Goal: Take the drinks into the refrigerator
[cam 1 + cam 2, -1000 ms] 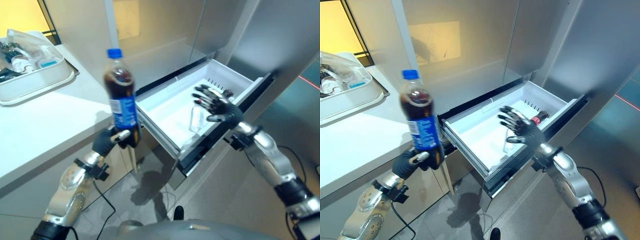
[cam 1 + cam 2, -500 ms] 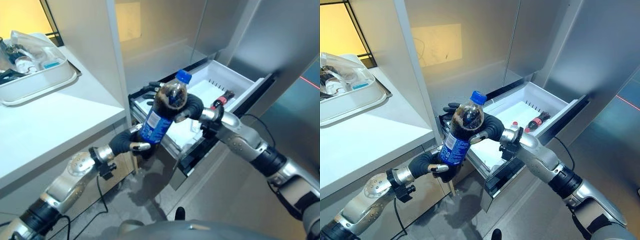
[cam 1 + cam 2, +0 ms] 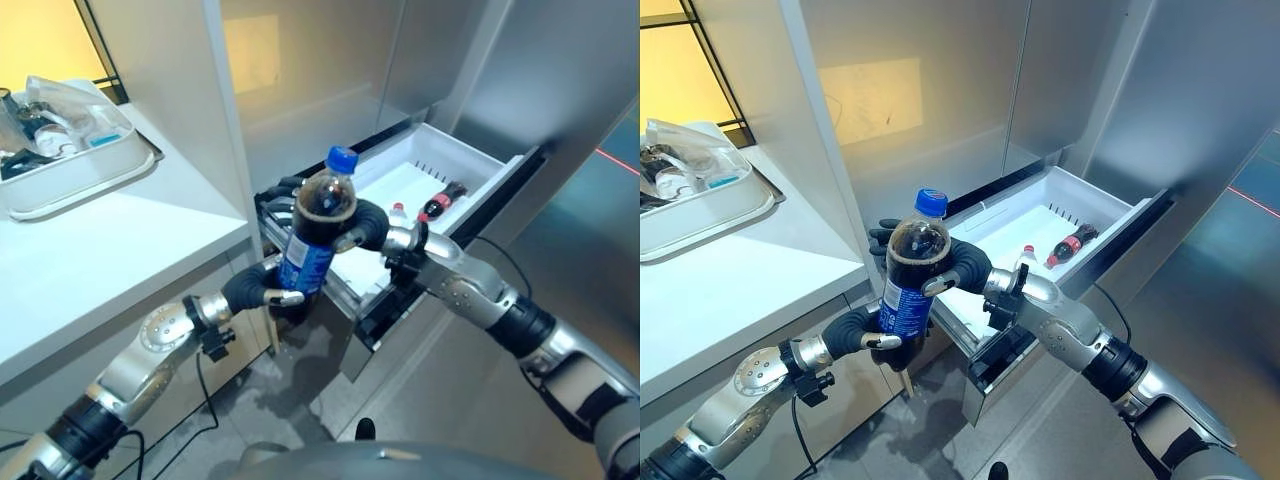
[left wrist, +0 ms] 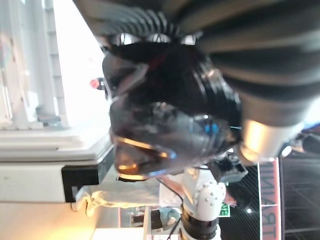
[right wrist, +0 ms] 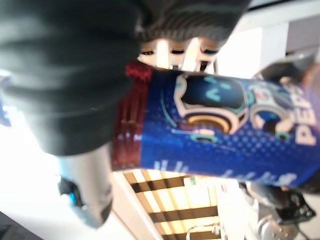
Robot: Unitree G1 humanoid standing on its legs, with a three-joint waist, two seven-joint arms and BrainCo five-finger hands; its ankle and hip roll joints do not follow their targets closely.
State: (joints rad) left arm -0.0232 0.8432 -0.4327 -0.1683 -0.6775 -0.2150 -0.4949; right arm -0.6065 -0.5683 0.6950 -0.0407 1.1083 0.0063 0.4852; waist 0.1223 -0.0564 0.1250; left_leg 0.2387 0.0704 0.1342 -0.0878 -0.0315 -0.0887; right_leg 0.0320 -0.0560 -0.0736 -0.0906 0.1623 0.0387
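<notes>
**Cola bottle held in the left hand, the open right hand around it, in front of the open refrigerator drawer**

We see the cola bottle (image 3: 315,230), dark with a blue cap and blue label, held nearly upright in the air, just in front of the near corner of the open refrigerator drawer (image 3: 470,155). Our left hand (image 3: 262,290) grips it at the base, fingers curled round the lower part of the bottle. Our right hand (image 3: 362,222) is still open around the upper body of the bottle just below the neck, fingers (image 3: 883,237) reaching round its far side; in the right wrist view the blue label (image 5: 225,130) lies directly against the palm.

The drawer is white inside and pulled well out from the grey refrigerator front (image 3: 940,90). Two small bottles lie in it: a dark one with a red cap (image 3: 443,198) toward the far right side, and a clear one with a red cap (image 3: 398,212) nearer our right wrist.

To our left stands a white tabletop (image 3: 110,240), with a white tray (image 3: 75,175) at its far end holding clear plastic-wrapped items that we cannot make out. A tall pale panel (image 3: 215,90) stands between the tabletop and the refrigerator. The floor (image 3: 1230,290) below is grey.
</notes>
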